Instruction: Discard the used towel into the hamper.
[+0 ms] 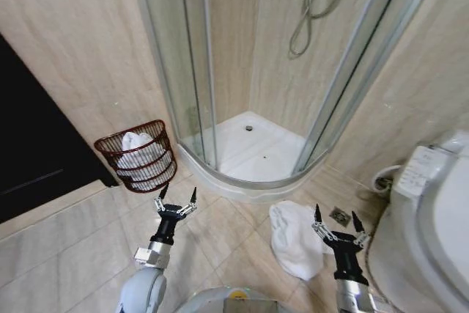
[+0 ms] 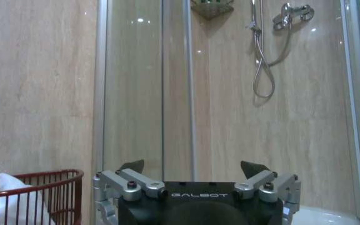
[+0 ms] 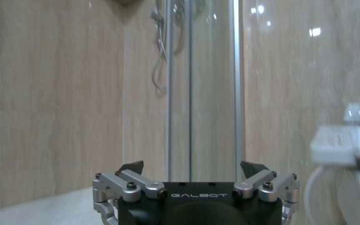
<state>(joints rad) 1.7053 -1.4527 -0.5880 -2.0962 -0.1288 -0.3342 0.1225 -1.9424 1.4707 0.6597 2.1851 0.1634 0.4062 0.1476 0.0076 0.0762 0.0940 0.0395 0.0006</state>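
Beside the hamper (image 1: 138,155), the left claw (image 1: 176,199) gapes over bare floor (image 1: 73,240).

— What does the bathroom look like?
— Beige marble-look walls (image 1: 80,49) and floor tiles (image 1: 58,247), a glass corner shower (image 1: 249,71) with white tray, hose overhead — toilet (image 1: 432,225) at the floor's right edge, dark doorway (image 1: 29,137) left.

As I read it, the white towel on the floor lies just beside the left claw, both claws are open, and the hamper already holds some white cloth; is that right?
Not quite: the towel lies beside the right claw, as the head view shows. The left claw hangs open near the hamper, which does hold white cloth.
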